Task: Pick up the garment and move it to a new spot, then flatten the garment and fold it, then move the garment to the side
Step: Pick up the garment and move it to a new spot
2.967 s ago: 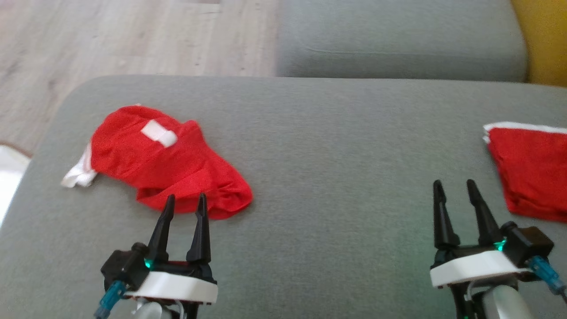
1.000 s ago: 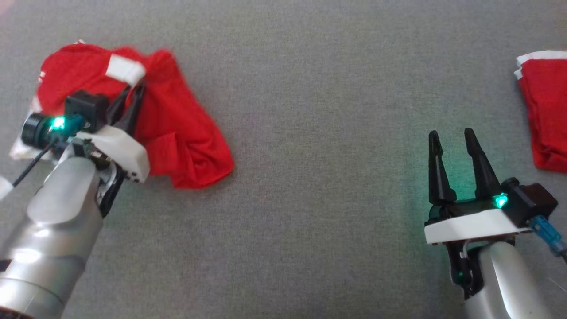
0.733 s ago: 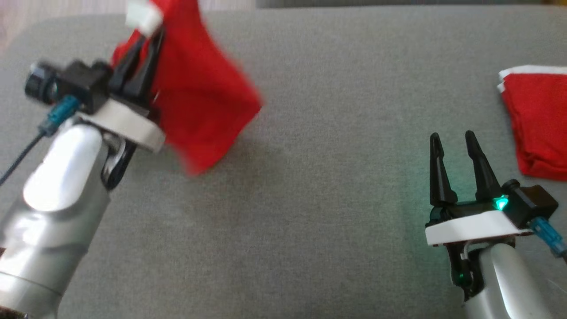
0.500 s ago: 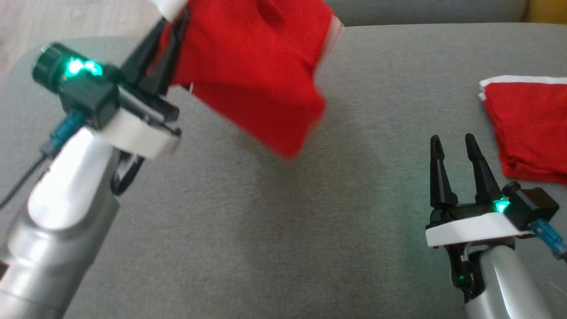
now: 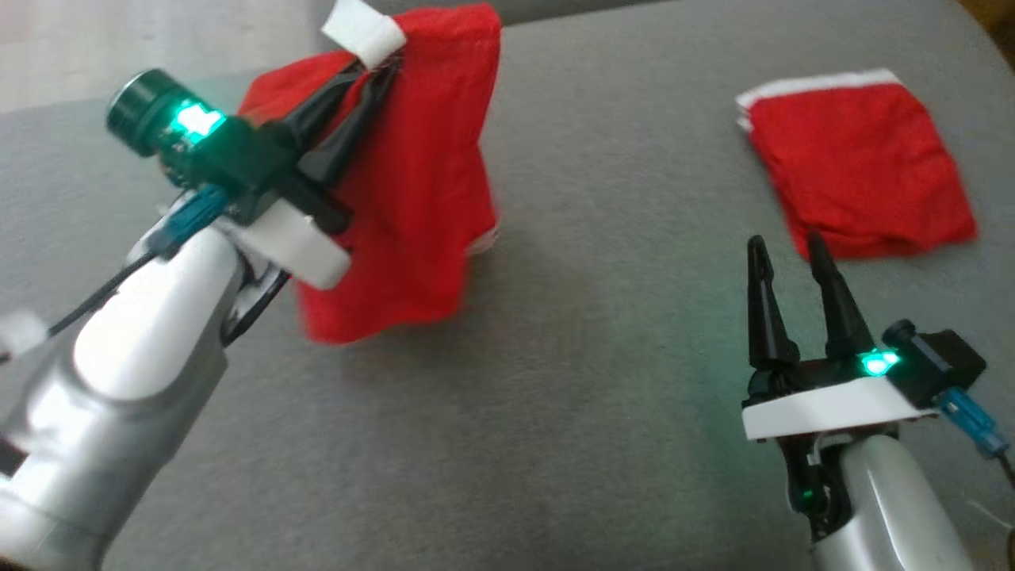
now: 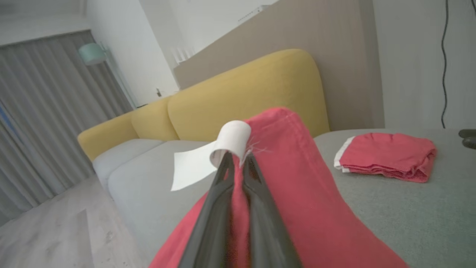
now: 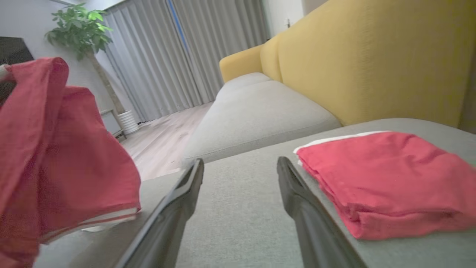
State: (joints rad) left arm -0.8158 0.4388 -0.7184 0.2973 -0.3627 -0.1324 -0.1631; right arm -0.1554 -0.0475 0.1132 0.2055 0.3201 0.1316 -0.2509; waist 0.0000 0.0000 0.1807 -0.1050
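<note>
Above the grey sofa seat [image 5: 603,373], on the robot's left side, the left claw [image 5: 382,70] is clamped on the red garment [image 5: 420,182] right by its white label [image 5: 361,33], fingers pressed together with cloth between them. The garment hangs from the claw in a crumpled drape; whether its lower edge touches the seat I cannot tell. Toward the right, the right claw [image 5: 785,240] hovers with fingers apart and empty, just beside a folded red cloth [image 5: 860,182] lying on the seat. A yellow backrest [image 6: 241,93] rises behind.

Soft even daylight, faint shadows, slight motion blur, wide-angle wrist distortion
</note>
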